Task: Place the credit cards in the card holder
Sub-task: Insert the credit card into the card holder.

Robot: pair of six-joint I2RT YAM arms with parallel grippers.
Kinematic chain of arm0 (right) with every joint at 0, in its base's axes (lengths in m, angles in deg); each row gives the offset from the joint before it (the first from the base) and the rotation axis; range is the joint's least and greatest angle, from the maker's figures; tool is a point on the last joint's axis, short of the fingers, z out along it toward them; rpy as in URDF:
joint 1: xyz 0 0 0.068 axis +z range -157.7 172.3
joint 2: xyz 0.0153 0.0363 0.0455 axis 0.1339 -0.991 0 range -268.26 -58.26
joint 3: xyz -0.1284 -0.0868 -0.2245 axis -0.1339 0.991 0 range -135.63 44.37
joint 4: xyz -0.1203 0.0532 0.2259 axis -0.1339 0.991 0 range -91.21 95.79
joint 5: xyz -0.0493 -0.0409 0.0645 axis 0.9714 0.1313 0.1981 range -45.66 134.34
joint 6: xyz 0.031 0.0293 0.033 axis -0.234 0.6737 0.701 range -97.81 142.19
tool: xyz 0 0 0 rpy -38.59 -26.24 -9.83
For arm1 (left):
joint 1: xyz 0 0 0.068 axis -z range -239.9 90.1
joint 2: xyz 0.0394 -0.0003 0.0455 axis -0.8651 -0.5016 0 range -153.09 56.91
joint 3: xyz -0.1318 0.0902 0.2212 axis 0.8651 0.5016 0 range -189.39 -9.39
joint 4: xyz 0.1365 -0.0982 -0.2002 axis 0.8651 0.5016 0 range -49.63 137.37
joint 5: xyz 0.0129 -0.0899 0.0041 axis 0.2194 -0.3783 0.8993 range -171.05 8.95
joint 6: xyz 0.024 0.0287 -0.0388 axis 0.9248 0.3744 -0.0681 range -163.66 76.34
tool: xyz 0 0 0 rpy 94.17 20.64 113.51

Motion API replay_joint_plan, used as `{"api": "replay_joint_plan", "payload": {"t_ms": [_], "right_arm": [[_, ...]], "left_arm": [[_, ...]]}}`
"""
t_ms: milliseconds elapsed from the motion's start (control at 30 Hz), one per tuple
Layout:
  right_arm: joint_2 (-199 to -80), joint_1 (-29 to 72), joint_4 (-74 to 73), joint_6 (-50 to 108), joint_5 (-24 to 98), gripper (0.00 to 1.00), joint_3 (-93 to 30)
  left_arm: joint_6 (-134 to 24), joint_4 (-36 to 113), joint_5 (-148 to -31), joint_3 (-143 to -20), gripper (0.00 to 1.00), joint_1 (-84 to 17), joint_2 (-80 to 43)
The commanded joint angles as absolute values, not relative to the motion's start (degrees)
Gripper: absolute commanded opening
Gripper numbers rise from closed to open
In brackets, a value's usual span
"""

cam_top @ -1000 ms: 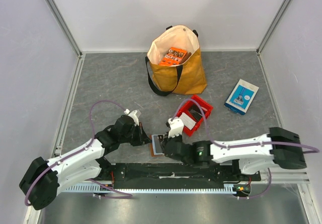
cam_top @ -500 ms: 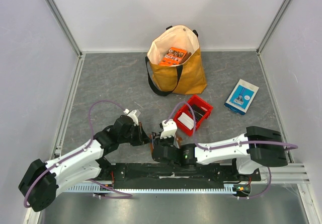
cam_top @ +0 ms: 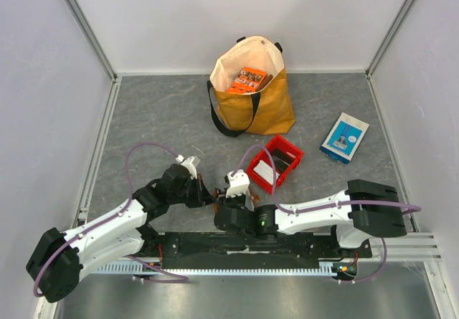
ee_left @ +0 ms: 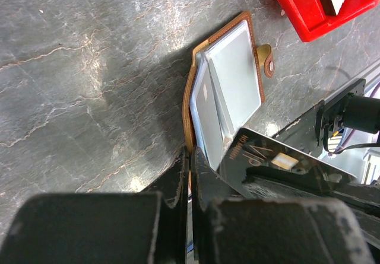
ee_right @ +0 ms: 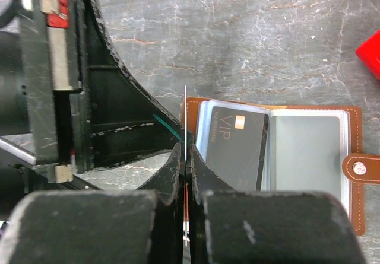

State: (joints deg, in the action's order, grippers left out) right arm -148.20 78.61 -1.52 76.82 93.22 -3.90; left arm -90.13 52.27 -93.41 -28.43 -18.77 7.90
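Note:
The brown card holder point(ee_right: 309, 115) lies open on the table, its clear pockets facing up; it also shows in the left wrist view point(ee_left: 228, 86). A dark grey "VIP" credit card point(ee_right: 234, 148) lies in or on its left pocket. My left gripper point(ee_left: 191, 157) is shut on the holder's brown edge. My right gripper point(ee_right: 186, 157) is shut on another thin, dark "VIP" card point(ee_right: 185, 113), seen edge-on and upright at the holder's left edge. In the top view both grippers point(cam_top: 206, 197) point(cam_top: 224, 203) meet and hide the holder.
A red bin point(cam_top: 287, 154) holding white cards point(cam_top: 262, 170) stands just right of the grippers. A yellow tote bag point(cam_top: 269, 107) with an orange packet point(cam_top: 247, 79) stands at the back. A blue-and-white box point(cam_top: 344, 137) lies at the right.
My right arm has moved left, bringing its gripper and card over the holder next to my left gripper. The left arm has barely moved.

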Motion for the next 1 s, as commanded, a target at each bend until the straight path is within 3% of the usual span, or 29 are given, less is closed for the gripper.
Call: {"api": "replay_joint_plan", "payload": {"t_ms": [0,967], "right_arm": [[-143.35,78.88,-6.3,74.23,94.79,0.0,-3.01],[-150.55,78.26,0.79,75.89,95.31,0.0,-6.25]], "left_arm": [[-90.85,51.44,-93.7,-28.72,0.02,-18.67,7.87],[-90.85,51.53,-93.53,-28.72,0.02,-18.59,8.31]]}}
